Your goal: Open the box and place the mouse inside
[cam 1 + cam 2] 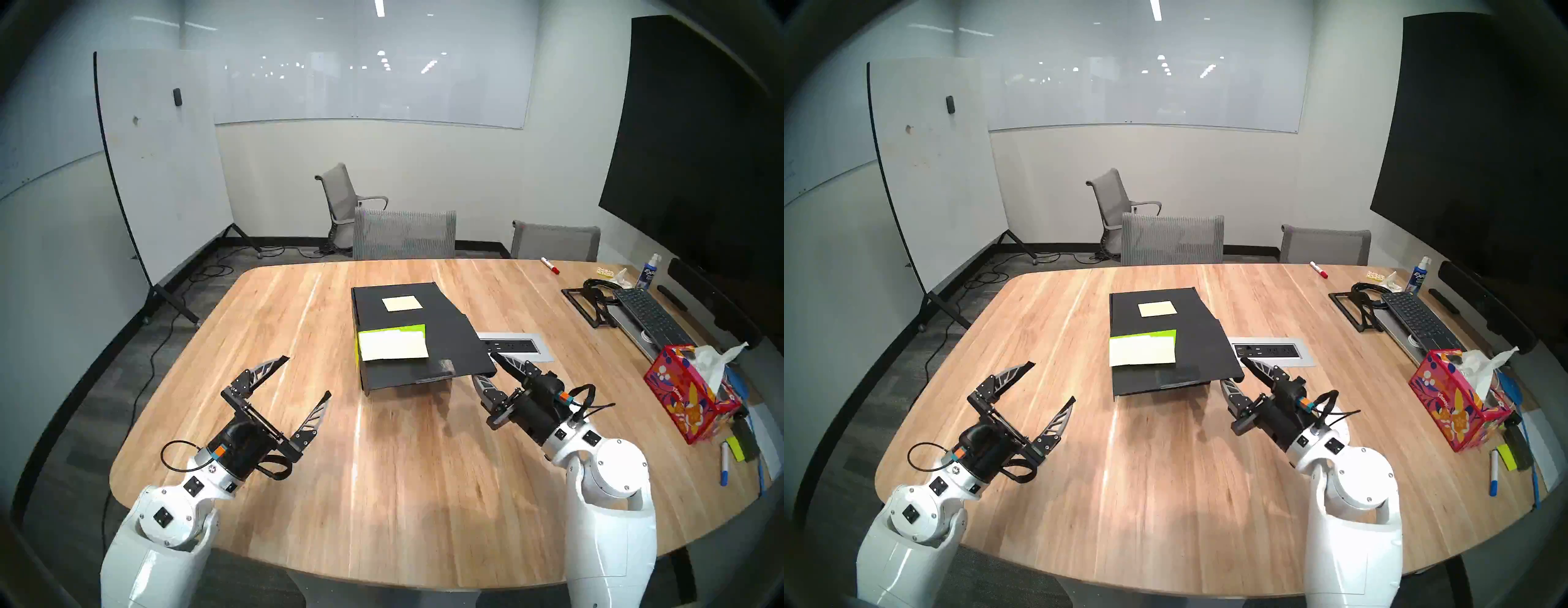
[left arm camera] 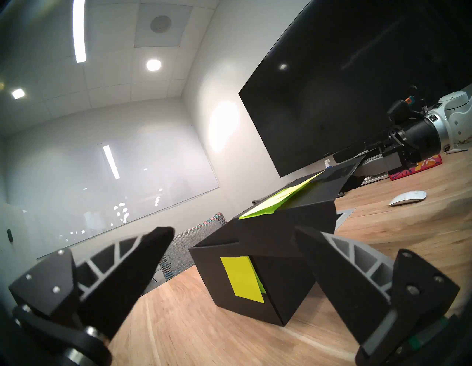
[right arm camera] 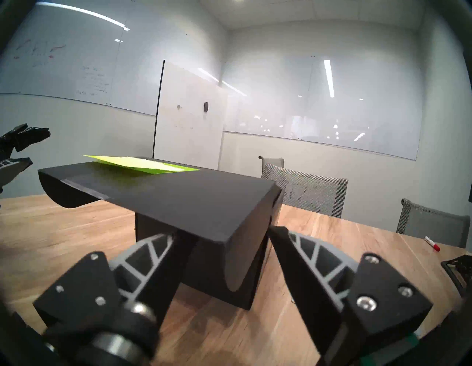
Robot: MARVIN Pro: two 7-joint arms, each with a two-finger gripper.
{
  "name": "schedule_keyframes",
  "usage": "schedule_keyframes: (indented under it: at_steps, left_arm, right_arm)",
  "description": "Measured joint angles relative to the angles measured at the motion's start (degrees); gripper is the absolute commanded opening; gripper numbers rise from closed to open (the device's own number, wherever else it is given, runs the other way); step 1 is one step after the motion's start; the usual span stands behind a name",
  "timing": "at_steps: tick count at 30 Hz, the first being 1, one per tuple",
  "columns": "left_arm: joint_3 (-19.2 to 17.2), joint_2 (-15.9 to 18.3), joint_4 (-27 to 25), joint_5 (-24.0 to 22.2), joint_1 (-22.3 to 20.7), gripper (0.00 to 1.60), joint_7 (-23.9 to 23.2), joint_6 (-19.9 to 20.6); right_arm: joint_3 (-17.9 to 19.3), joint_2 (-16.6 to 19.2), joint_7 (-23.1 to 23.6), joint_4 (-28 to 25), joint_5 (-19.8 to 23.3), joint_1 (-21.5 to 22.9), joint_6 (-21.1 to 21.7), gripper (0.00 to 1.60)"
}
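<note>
The box (image 1: 407, 335), matte black with yellow sticky notes (image 1: 392, 346) on its lid, is seen in the left head view near the middle of the wooden table (image 1: 382, 467), its lid flap overhanging toward the robot's right. The right gripper (image 1: 488, 373) is placed at that overhanging corner, one finger above the flap and one below; the left gripper (image 1: 307, 375) is held spread wide and empty, well apart from the box. The right head view shows the same arrangement, and the mouse is hidden in both. In the left wrist view the mouse (image 2: 408, 198) is found lying on the table beyond the box, on its right-hand side, near the right arm. In the right wrist view the flap's corner (image 3: 229, 237) is framed between the half-open jaws, and contact cannot be confirmed. The opening step is judged to be in hand; next, the flap edge would need to be pinched and swung up and back.
</note>
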Motion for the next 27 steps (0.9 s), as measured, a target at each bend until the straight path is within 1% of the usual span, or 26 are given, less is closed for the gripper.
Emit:
schedule_keyframes:
  at_steps: [1, 2, 3, 4, 5, 6, 11, 18, 27]
  left_arm:
    - [0.0, 0.0, 0.0, 0.0, 0.0, 1.60, 0.0, 0.0]
    - [0.0, 0.0, 0.0, 0.0, 0.0, 1.60, 0.0, 0.0]
    - [0.0, 0.0, 0.0, 0.0, 0.0, 1.60, 0.0, 0.0]
    - [0.0, 0.0, 0.0, 0.0, 0.0, 1.60, 0.0, 0.0]
    - [0.0, 0.0, 0.0, 0.0, 0.0, 1.60, 0.0, 0.0]
    - [0.0, 0.0, 0.0, 0.0, 0.0, 1.60, 0.0, 0.0]
    - [0.0, 0.0, 0.0, 0.0, 0.0, 1.60, 0.0, 0.0]
    - [0.0, 0.0, 0.0, 0.0, 0.0, 1.60, 0.0, 0.0]
    - [0.0, 0.0, 0.0, 0.0, 0.0, 1.60, 0.0, 0.0]
  right_arm:
    - [-0.1, 0.0, -0.1, 0.2, 0.0, 0.2, 0.1, 1.24]
    - [-0.1, 0.1, -0.2, 0.3, 0.0, 0.4, 0.2, 0.73]
    - [-0.2, 0.1, -0.3, 0.4, 0.0, 0.4, 0.3, 0.73]
    - [-0.2, 0.1, -0.3, 0.4, 0.0, 0.5, 0.3, 0.51]
    - [-0.2, 0.1, -0.4, 0.5, 0.0, 0.6, 0.4, 0.11]
    - [-0.3, 0.2, -0.4, 0.7, 0.0, 0.8, 0.5, 0.00]
    - [-0.1, 0.3, -0.8, 1.1, 0.2, 1.1, 0.6, 0.00]
    - [0.0, 0.5, 0.0, 1.2, 0.6, 1.0, 0.3, 0.00]
    - [2.2, 0.6, 1.1, 0.0, 1.5, -0.9, 0.0, 0.00]
